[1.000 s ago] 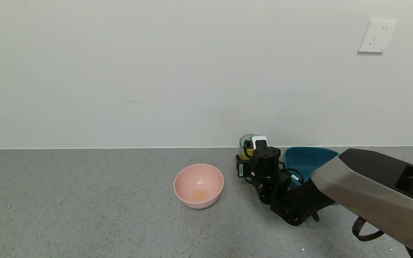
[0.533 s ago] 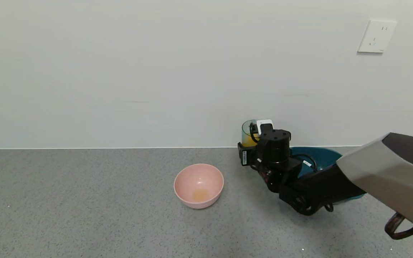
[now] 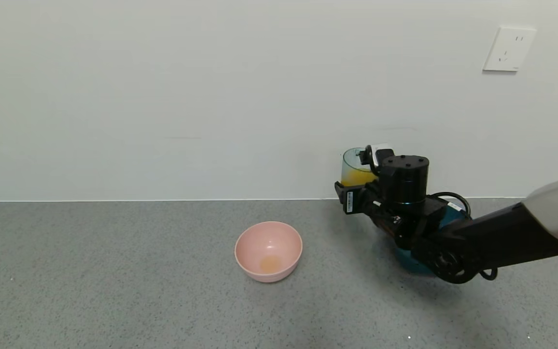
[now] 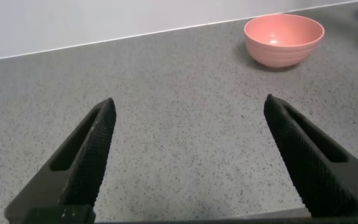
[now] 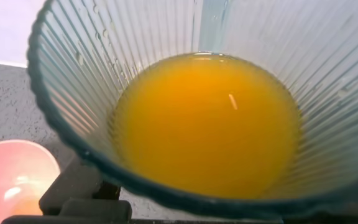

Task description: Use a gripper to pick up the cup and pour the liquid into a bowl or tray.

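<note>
One cup (image 3: 355,167), one pink bowl (image 3: 268,251), one teal basin (image 3: 407,256) and two arms make up the scene on the grey bench (image 3: 114,281). The right pincer (image 3: 362,186) is clamped on the cup and holds it upright in the air, clear of the bench, near the back wall and above the basin's left edge. The right arm reaches in from the right side, its forearm running low across the bench and the wrist turned up, with a black cylindrical joint just right of the cup. Most of the basin is covered by that arm; only a dark teal strip shows beneath the wrist, so its exact outline is probably not judgeable here. The orange liquid (image 5: 207,121) fills the lower part of the ribbed cup (image 5: 166,68), its surface level, as the right wrist view shows from above. The pink bowl stands well apart to the left of the cup, with a faint orange smear at its bottom. The left pincer (image 4: 191,155) is held level well above bare bench with its two black fingers (image 4: 86,155) spread wide apart, holding nothing, the pink bowl (image 4: 283,40) far beyond them. One white wall socket (image 3: 509,48) sits high on the wall at right.
</note>
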You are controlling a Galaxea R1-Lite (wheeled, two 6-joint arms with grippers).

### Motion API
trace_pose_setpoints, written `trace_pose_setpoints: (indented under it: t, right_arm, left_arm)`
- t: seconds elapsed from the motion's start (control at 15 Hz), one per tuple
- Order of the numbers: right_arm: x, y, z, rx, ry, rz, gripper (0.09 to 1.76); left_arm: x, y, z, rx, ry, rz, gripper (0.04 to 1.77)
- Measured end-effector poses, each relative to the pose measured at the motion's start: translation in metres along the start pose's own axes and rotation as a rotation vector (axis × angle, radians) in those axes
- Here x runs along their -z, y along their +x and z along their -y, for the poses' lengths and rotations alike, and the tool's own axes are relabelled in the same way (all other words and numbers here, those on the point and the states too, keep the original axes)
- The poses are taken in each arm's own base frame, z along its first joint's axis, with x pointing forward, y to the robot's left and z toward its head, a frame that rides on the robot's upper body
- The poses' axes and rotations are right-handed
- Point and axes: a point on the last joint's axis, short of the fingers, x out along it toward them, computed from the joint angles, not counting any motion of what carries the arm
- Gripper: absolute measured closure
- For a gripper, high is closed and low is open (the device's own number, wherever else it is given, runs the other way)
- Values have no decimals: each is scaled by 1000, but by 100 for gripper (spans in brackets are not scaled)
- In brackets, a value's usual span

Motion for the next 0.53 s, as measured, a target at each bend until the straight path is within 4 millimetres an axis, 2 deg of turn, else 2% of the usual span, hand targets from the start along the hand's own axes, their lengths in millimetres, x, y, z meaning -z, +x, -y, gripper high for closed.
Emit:
trace_pose_setpoints:
  t: [0.53]
  right_arm:
    - [-9, -20, 70, 12, -24, -23, 50]
  left_arm:
    - [0, 0, 0, 1, 0, 0, 9]
